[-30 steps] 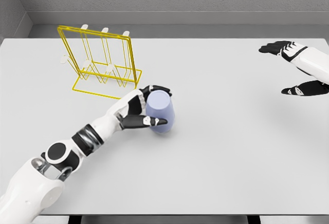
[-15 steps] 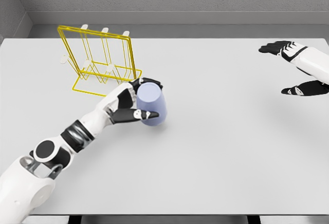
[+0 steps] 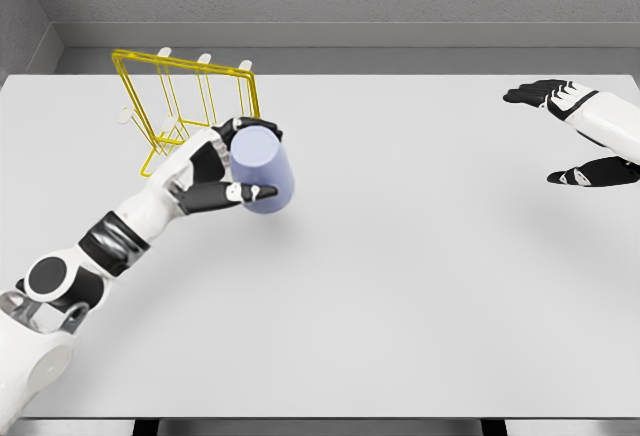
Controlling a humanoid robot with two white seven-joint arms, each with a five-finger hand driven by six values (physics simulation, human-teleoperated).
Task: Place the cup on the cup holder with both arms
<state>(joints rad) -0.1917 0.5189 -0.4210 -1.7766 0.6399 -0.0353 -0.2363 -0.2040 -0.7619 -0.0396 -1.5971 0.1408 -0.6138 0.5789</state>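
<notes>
My left hand [image 3: 238,161] is shut on a pale lavender cup [image 3: 263,171], holding it tilted above the table just in front of the yellow wire cup holder [image 3: 190,96]. The hand and cup hide the holder's front right corner. The holder stands at the back left with white-tipped pegs along its top. My right hand [image 3: 565,131] hovers open at the far right edge, thumb and fingers spread, holding nothing.
The white table [image 3: 420,286] spreads out under both arms, with a grey wall behind its far edge. My left forearm [image 3: 110,241] crosses the lower left of the table.
My left hand has lifted the cup and carried it up and to the left, from the table's middle toward the holder. The right hand has stayed where it was.
</notes>
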